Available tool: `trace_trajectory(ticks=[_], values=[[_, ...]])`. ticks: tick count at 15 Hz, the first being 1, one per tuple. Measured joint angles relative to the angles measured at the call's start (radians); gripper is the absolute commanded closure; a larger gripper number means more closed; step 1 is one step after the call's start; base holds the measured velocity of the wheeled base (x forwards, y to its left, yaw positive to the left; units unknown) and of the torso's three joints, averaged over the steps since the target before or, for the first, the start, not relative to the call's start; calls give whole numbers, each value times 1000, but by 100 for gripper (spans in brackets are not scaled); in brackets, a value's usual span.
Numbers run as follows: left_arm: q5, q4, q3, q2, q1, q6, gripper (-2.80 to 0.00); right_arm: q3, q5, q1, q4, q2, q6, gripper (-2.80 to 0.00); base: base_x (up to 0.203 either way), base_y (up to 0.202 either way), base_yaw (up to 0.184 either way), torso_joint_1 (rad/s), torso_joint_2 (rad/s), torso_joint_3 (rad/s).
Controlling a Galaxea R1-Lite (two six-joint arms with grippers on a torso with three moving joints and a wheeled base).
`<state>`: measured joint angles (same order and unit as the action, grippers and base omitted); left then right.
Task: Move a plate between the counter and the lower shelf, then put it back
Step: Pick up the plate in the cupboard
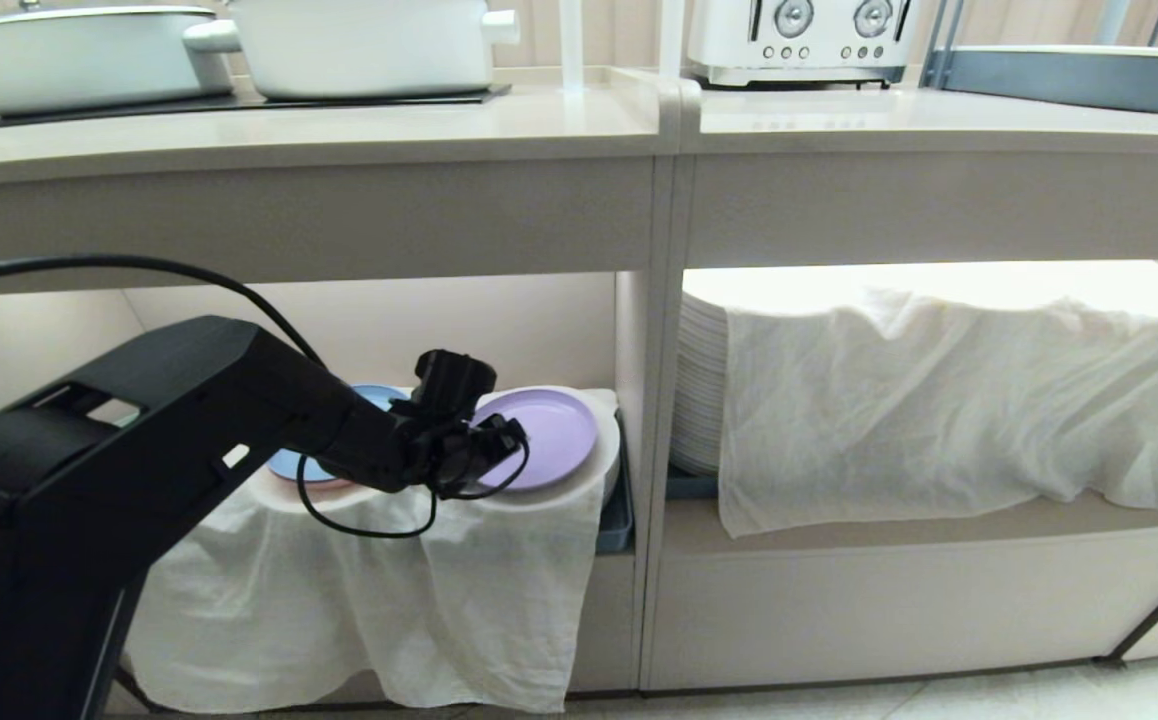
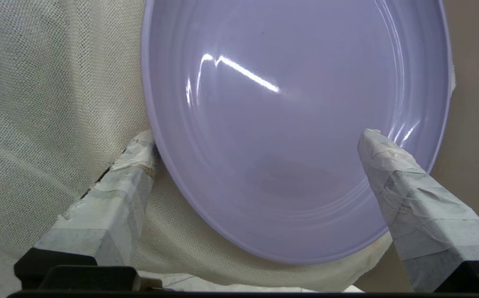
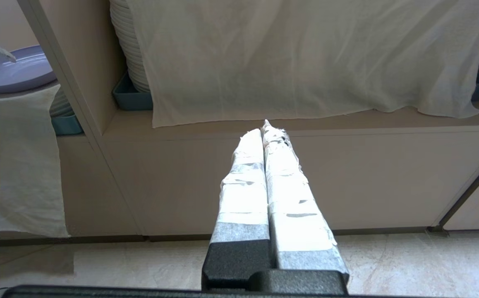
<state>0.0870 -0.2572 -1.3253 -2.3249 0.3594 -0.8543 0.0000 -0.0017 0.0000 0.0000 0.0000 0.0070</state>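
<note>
plate spot: lilac plate [image 1: 537, 436] lying flat on the cloth-draped humps in the lower shelf [image 1: 379, 330], at that compartment's right end, close to the divider wall
left gripper: left gripper [image 2: 256, 165] at the plate's near-left edge, jaws spread as wide as they go, gripping nothing; 1 taped finger [image 2: 128, 182] outside the rim against the cloth, the other finger [image 2: 388, 165] over the plate's inner face; rim sitting between the 2
key relation: plate straight ahead of the left fingers and a bit to the right in the head view; round, so no long axis to line up with, just the rim edge to pinch; looks like only closing on the rim is left, or backing off if this is a release, can't say which
nearer arm: left by far; right gripper [image 3: 266, 174] parked low in front of the wider compartment, fingers pressed together, holding nothing, well apart from the plate
counter: counter [image 1: 339, 130] above, no plate on it in view
counts: 1 lilac plate; 1 blue plate [image 1: 364, 400] mostly hidden behind the arm; 1 tall white plate stack [image 1: 699, 380] next door; 2 white cloths; 2 white pots on the counter; 1 toaster [image 1: 799, 40]
</note>
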Motion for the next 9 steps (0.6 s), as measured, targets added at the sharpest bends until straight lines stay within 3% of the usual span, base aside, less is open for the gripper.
trace_trajectory(ticks=[9], values=[[21,4,-28,-5,6,0,0,0,0,0,0,0,0,0,0,0,0,0,0,0]])
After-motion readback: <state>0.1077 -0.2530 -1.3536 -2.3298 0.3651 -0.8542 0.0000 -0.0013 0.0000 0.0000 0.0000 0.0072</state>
